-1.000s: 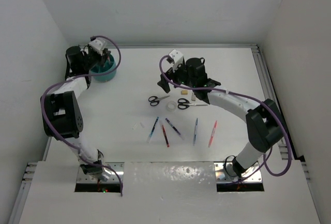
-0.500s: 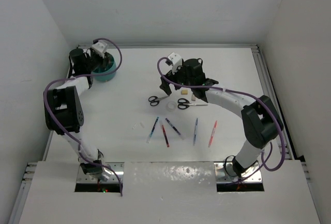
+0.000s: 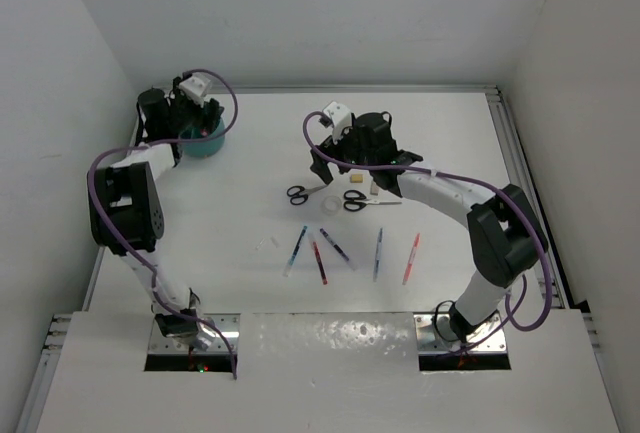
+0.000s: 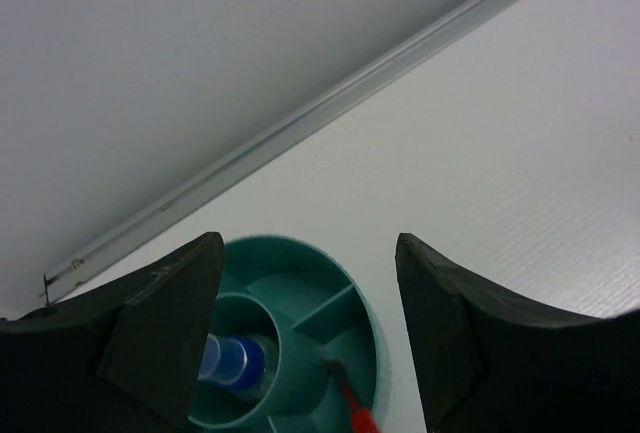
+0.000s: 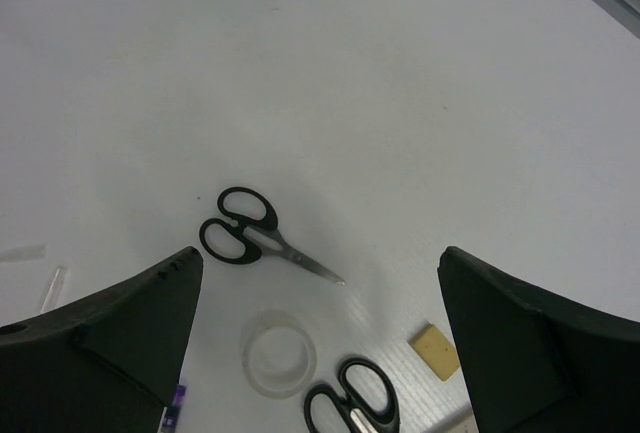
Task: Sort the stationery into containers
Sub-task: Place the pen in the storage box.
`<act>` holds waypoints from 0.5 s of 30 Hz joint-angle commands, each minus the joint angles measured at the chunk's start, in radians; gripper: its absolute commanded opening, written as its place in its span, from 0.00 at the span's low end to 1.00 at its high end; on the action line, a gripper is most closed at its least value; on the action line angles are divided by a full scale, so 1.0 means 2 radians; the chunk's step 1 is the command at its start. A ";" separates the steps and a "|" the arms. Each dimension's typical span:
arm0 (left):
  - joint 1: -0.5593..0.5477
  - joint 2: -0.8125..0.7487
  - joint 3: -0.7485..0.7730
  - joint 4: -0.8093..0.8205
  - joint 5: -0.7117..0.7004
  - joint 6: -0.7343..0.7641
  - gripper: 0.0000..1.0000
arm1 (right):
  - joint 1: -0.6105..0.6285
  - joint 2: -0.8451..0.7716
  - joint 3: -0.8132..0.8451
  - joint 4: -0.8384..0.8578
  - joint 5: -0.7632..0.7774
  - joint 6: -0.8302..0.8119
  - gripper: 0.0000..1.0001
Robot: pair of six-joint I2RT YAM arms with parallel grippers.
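Left claw (image 4: 308, 245) and right claw (image 5: 320, 255) gape empty; bottle (image 4: 235, 361) and red pen (image 4: 352, 405) sit in the organiser (image 4: 368, 303), while scissors (image 5: 250, 233), tape (image 5: 278, 356) and loose pens (image 3: 322, 253) lie unsorted on the counter (image 5: 400, 103).

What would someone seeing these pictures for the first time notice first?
First, the round teal organiser at the far left corner of the table, under the open left gripper. A blue-capped bottle sits in its central cup and a red pen in a side compartment. Next, the loose row of pens in the middle, with two black-handled scissors just beyond them, below the open right gripper.
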 commanded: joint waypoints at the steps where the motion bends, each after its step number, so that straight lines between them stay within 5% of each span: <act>1: -0.011 -0.006 0.042 0.014 0.014 -0.014 0.68 | 0.000 -0.022 0.014 0.008 0.001 -0.006 0.99; 15: -0.054 -0.044 0.122 -0.092 0.047 -0.052 0.73 | 0.005 -0.103 -0.045 0.003 0.039 0.022 0.99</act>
